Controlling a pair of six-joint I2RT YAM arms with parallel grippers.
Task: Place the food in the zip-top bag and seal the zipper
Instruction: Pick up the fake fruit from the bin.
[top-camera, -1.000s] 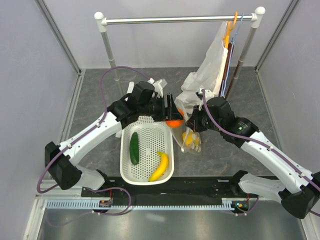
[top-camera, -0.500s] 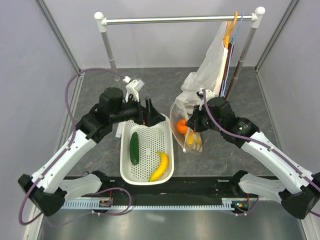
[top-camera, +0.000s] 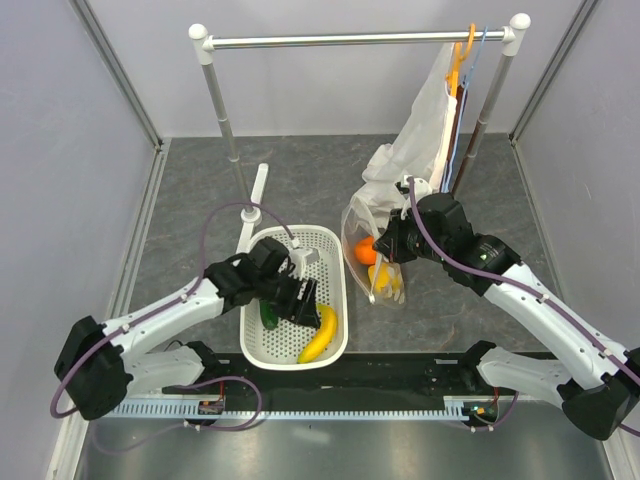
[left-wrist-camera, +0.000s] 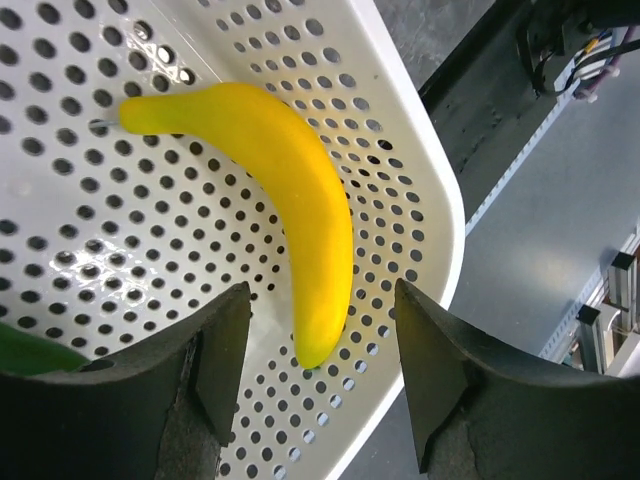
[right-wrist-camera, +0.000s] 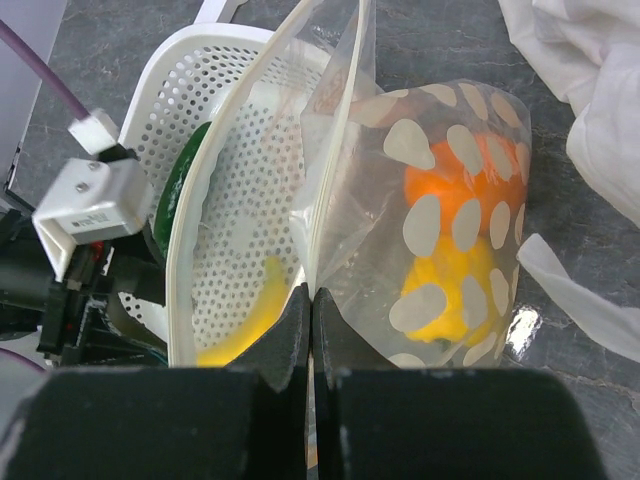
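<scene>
The left end effector hangs low inside the white perforated basket with its two fingers spread apart and nothing between them. Just below the gap lies the yellow banana, its lower tip between the fingers. The dark green cucumber lies along the basket's left side, partly hidden under that arm. The basket sits at the middle of the near edge of the counter.

The right end effector is closed tight on the mouth edge of the zip-top bag, pinching the zipper strip and holding the mouth up and open towards the basket. The bag hangs just right of the basket, about midway between the counter's near and far edges. The white cloth on hangers is behind it towards the far right corner.

Inside the dotted plastic the round orange rests beside the yellow bell pepper, on its far side, both well down in the bag.

My reading is that the task is about half done, with two of the four foods bagged and two left in the basket. The banana looks like the next pick (the open fingers already bracket it), then the cucumber. The zipper is unsealed along its whole visible length, so the closing step has not yet begun.
</scene>
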